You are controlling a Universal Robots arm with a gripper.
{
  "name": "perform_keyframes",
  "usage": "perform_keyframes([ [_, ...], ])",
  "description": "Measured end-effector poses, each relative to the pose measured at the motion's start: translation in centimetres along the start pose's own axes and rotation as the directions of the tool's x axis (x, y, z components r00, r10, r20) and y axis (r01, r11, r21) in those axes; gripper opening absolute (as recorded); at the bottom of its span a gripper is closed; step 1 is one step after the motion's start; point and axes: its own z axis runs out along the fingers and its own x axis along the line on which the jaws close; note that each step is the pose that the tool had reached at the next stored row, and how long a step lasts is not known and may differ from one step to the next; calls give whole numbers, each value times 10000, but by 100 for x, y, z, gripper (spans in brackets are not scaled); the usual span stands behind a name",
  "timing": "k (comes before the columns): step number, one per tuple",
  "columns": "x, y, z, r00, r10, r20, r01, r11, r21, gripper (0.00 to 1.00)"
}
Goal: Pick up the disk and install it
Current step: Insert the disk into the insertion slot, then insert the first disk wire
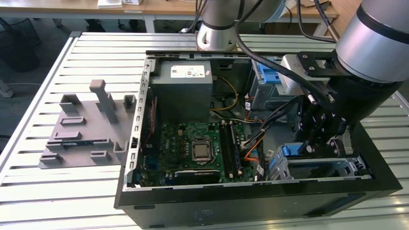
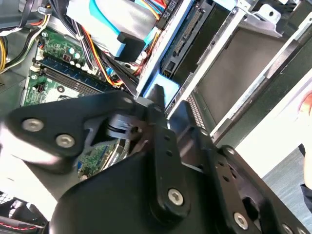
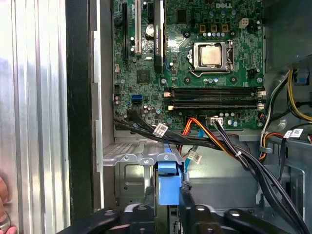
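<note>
while the disk [image 3: 168, 187] stands in the drive bay [image 3: 127, 168] (grey metal) — jaws are closing on its blue tab.

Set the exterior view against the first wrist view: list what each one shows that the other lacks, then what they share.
The exterior view adds the grey fixture block, the power supply box and the arm's silver body. The first wrist view adds white tags on the black cables and what looks like a person's fingertip beside the case. Both show the slatted table, the motherboard with its processor socket, an orange cable, and the gripper at the blue end of the disk.
</note>
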Motion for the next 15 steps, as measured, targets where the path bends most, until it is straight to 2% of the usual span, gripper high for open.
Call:
perform_keyframes([
  [1, 0, 0, 0, 10000, 0, 0, 0, 10000, 0, 30],
  [2, 0, 0, 0, 10000, 0, 0, 0, 10000, 0, 30],
  [4, 0, 0, 0, 10000, -1, 0, 1, 10000, 0, 18],
  [5, 0, 0, 1, 10000, -1, 0, 1, 10000, 0, 18],
  [7, 0, 0, 1, 10000, -1, 1, 1, 10000, 0, 11],
  [15, 0, 0, 4, 10000, -1, 0, 1, 10000, 0, 11],
])
